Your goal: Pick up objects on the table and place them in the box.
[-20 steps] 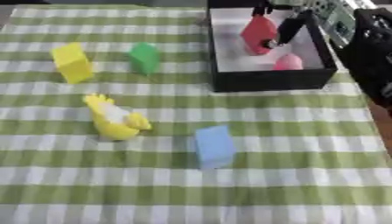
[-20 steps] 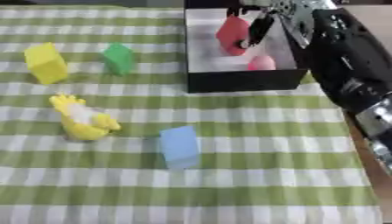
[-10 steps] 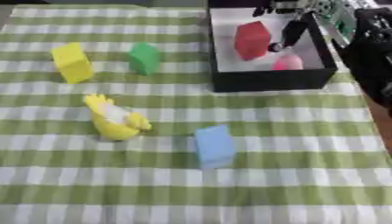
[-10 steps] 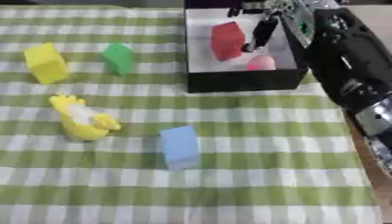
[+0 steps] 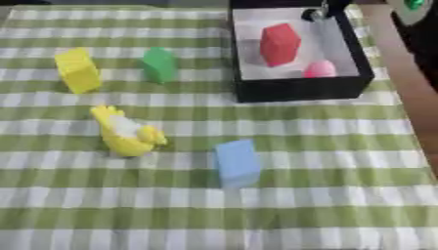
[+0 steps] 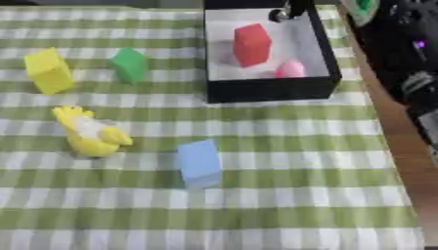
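A black box (image 5: 299, 89) with a white floor stands at the back right of the green checked cloth. Inside it a red block (image 5: 280, 44) stands free, with a small pink thing (image 5: 320, 69) by its near right corner. Only the tips of my right hand (image 5: 323, 9) show, at the top edge above the box's far side, pointing nearly level to the left, open and clear of the red block. On the cloth lie a yellow block (image 5: 77, 70), a green block (image 5: 159, 64), a yellow duck toy (image 5: 126, 134) and a blue block (image 5: 236, 162). My left hand shows in neither view.
My black right arm (image 6: 402, 53) runs down the right side, beyond the cloth. A strip of bare wooden table (image 5: 410, 97) shows along the cloth's right edge.
The right hand, which was shut on the red block above the box, has let it go on the box floor and drawn back towards the top edge.
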You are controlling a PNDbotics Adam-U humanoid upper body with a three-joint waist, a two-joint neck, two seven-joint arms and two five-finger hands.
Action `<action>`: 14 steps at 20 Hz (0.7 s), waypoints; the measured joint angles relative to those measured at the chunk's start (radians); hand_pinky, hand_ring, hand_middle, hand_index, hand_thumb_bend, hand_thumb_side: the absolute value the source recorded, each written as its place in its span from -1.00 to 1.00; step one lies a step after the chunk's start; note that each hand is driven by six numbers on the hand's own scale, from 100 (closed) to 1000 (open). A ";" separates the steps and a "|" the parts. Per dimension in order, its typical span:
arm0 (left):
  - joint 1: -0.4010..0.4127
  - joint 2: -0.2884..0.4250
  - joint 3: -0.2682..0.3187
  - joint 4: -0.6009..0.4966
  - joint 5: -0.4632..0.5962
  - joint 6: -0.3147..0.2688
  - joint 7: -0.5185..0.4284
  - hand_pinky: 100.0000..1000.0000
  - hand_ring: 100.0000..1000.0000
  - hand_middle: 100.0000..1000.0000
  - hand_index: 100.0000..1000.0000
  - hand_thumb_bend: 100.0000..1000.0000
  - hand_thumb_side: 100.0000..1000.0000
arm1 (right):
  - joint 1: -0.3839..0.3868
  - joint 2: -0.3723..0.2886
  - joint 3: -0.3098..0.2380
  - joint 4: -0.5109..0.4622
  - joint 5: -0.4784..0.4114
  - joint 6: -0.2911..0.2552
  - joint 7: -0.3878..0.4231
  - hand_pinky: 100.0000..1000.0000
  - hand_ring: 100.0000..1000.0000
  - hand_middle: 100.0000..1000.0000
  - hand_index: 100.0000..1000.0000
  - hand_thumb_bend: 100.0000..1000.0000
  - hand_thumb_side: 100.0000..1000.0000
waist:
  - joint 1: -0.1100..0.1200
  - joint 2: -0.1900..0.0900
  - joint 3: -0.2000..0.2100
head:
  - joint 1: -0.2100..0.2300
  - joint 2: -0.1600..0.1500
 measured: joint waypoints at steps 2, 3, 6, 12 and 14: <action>0.003 0.003 0.000 0.000 0.000 0.000 0.001 0.36 0.44 0.53 0.66 -0.53 0.15 | 0.017 -0.034 0.016 -0.055 -0.033 -0.022 -0.020 0.79 0.73 0.69 0.83 -0.35 -1.00 | 0.000 0.000 -0.005 | 0.004 0.000; 0.004 0.003 0.000 0.000 0.000 0.000 0.002 0.36 0.44 0.53 0.66 -0.53 0.15 | 0.029 -0.050 0.028 -0.082 -0.050 -0.035 -0.031 0.79 0.73 0.69 0.83 -0.35 -1.00 | 0.000 -0.001 -0.007 | 0.005 0.000; 0.004 0.003 0.000 0.000 -0.002 0.000 0.004 0.36 0.44 0.53 0.66 -0.53 0.15 | 0.070 -0.092 0.071 -0.160 -0.098 -0.078 -0.070 0.77 0.71 0.66 0.81 -0.34 -1.00 | 0.000 -0.001 -0.011 | 0.007 0.000; 0.005 0.003 0.000 0.000 -0.004 0.000 0.004 0.36 0.44 0.53 0.65 -0.53 0.15 | 0.180 -0.161 0.165 -0.319 -0.195 -0.169 -0.123 0.74 0.62 0.58 0.77 -0.28 -0.87 | 0.000 -0.001 -0.016 | 0.009 0.000; 0.005 0.003 0.000 0.000 -0.004 0.000 0.004 0.36 0.44 0.52 0.65 -0.54 0.15 | 0.209 -0.182 0.184 -0.374 -0.228 -0.180 -0.115 0.74 0.62 0.58 0.77 -0.24 -0.76 | 0.000 -0.001 -0.017 | 0.011 0.000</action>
